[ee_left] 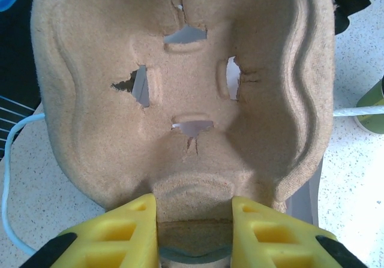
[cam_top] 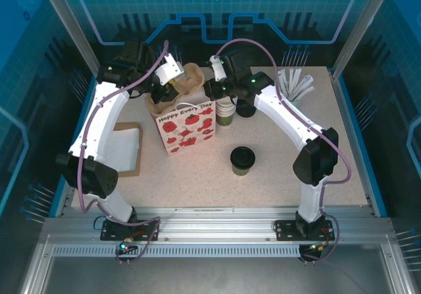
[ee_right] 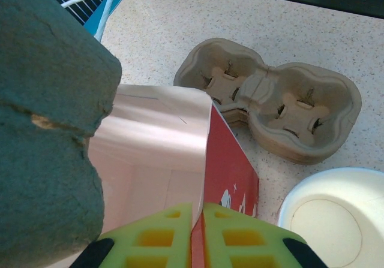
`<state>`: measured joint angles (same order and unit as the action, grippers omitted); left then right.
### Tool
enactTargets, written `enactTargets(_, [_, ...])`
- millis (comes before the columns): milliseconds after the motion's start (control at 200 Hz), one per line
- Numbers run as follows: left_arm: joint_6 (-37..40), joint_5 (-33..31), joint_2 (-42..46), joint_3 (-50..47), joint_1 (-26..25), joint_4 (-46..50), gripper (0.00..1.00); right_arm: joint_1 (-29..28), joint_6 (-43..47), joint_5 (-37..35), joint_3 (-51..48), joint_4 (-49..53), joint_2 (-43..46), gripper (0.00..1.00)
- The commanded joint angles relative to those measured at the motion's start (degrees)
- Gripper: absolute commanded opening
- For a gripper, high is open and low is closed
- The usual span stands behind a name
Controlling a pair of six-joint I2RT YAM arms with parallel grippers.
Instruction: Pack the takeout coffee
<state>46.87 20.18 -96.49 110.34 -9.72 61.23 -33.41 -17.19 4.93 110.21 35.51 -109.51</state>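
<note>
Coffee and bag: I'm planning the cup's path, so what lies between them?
Nothing: in the top view, bare table separates the coffee from the bag. The cup stack stands behind that line.

We count one lidded cup [cam_top: 243, 156] on the tabletop [cam_top: 289, 175], and one stack of lidless cups [cam_top: 225, 114] whose number we cannot tell. We count one paper bag [cam_top: 187, 128] with red flowers. We count two pulp cup carriers: one raised carrier [ee_left: 96, 100] and one flat carrier [ee_right: 264, 94], which has two wells. We count one holder [cam_top: 294, 89] of white sticks, packed too close to count, and one white sheet [cam_top: 125, 146]. We count two hands: the left hand [ee_left: 195, 220] and the right hand [ee_right: 198, 226].
</note>
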Motion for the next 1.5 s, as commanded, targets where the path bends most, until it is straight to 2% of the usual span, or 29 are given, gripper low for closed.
enactTargets(0, [0.06,2.64,0.04,3.73,-1.07,1.35,0.28,-0.26,-0.82,2.76,-0.58,-1.54,1.53,0.13])
enactTargets(125, [-0.42,3.98,0.76,5.59,-0.68,1.15,0.28,0.05,-1.17,3.25,-0.86,-1.91,1.66,0.13])
enactTargets(310, [-2.13,9.68,1.72,5.1,0.54,-1.18,0.27,0.1,-1.4,3.68,-1.05,-2.17,1.44,0.13])
enactTargets(735, [-4.33,14.68,5.17,-7.66,3.82,-13.24,0.26,0.19,-1.49,3.75,-1.64,-2.36,1.76,0.13])
enactTargets(1206, [-4.08,11.38,5.47,-8.38,4.27,-6.33,0.27,0.42,-2.4,2.72,-0.95,-2.27,1.65,0.13])
enactTargets(1496, [-6.7,9.39,5.47,-8.08,4.18,-4.37,0.27,0.36,-3.87,1.49,-1.64,-2.94,1.98,0.13])
